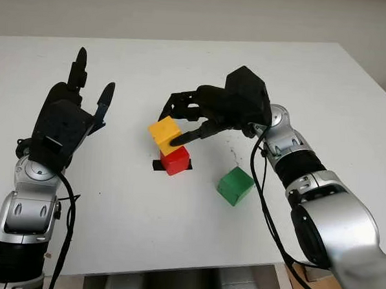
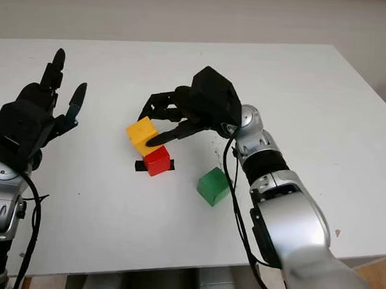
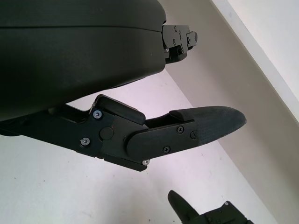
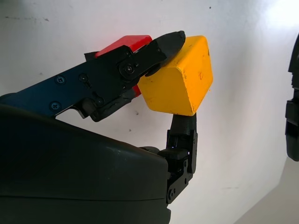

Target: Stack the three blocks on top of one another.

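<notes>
Our right robot hand pinches the yellow block over the red block; green block waits; 0 stacked. Left robot hand open.

Yellow block smooth matt plastic; table matt white; fingers matt black plastic.

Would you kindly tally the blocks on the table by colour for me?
Yellow block, held by the right hand: 1
Red block, on the black tape mark: 1
Green block: 1
Total: 3
</notes>
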Available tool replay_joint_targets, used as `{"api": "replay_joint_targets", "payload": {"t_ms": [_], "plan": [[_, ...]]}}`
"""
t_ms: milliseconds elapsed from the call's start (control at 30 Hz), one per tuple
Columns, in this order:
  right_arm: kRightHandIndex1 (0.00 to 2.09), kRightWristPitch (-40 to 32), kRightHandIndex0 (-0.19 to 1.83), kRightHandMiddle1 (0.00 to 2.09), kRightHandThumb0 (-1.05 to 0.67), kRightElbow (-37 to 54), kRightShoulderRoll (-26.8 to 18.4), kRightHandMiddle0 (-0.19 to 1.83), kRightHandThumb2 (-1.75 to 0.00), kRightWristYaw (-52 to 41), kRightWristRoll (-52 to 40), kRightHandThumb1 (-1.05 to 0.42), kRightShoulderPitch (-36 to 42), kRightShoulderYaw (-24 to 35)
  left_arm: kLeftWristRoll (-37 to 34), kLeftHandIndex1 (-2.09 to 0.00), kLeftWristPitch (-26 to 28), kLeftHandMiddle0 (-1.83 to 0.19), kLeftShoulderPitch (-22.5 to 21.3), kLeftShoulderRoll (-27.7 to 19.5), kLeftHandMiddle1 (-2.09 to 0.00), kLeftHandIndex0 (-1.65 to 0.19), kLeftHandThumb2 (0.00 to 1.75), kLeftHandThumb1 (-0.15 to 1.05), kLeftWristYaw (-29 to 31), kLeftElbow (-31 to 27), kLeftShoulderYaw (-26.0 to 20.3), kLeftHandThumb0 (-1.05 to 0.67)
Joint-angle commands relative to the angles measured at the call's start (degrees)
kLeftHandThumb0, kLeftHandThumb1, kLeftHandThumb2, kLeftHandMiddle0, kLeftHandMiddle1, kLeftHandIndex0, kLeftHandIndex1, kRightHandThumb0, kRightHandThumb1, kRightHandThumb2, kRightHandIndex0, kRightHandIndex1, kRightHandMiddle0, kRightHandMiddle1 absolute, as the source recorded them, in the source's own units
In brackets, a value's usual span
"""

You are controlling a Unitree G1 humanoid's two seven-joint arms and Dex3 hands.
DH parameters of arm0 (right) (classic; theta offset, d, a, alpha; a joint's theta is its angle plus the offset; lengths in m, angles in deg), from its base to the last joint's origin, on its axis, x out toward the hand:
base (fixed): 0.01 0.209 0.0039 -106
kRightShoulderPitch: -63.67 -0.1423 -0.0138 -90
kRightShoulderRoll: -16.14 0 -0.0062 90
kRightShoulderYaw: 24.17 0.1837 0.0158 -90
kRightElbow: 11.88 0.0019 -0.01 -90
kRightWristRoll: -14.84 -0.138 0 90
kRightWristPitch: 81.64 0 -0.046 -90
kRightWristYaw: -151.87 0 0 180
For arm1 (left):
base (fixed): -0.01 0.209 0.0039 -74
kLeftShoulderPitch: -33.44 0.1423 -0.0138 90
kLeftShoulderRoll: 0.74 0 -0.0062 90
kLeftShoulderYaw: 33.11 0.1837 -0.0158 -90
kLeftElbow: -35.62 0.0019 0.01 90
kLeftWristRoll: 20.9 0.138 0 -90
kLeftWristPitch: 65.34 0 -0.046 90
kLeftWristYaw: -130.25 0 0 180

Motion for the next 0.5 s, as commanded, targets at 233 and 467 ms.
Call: {"api": "replay_joint_targets", "payload": {"t_ms": [233,467], "plan": [[0.07,2.4,0.33,1.49,-0.5,0.5,-1.4,0.45,-0.05,1.6,1.7,-0.91,0.1,-0.8,-0.2,-0.05,-0.5,0.16,0.6,-0.7,-0.05,0.12,0.65,1.05,0.4,-0.9,-0.5,-0.79],[0.07,2.9,0.33,1.49,-0.51,0.5,-2.0,0.45,-0.05,2.4,3.0,-0.91,0.0,-1.5,-0.2,-0.05,-1.6,0.16,0.4,-0.9,-0.06,0.12,0.65,1.05,0.4,-0.2,-0.6,-0.79]]}}
